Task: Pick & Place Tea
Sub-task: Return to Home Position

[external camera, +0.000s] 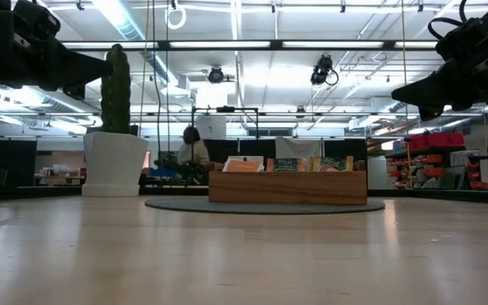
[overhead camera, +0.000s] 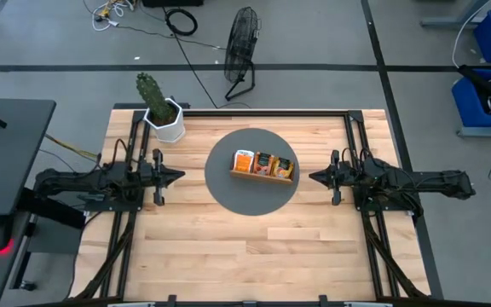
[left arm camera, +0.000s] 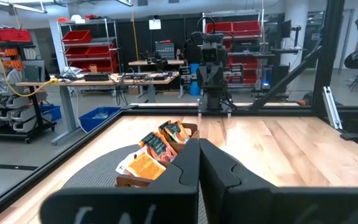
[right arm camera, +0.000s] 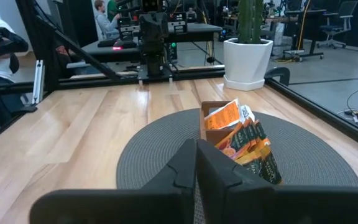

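Now tea point(overhead camera: 265, 162) sitting in wooden tray point(overhead camera: 262, 178) on round grey mat point(overhead camera: 228, 192), table centre; left gripper point(overhead camera: 180, 176), right gripper point(overhead camera: 312, 177) hanging well apart either side, both fingers pressed together

right gripper point(right arm camera: 196, 149): fingers pressed together, pointing at round grey mat point(right arm camera: 148, 155). on the mat: wooden tray point(right arm camera: 206, 124), orange tea sachets point(right arm camera: 232, 134) standing tilted inside. behind the mat: cactus point(right arm camera: 251, 18) in white pot point(right arm camera: 247, 62) on the table point(right arm camera: 73, 124).
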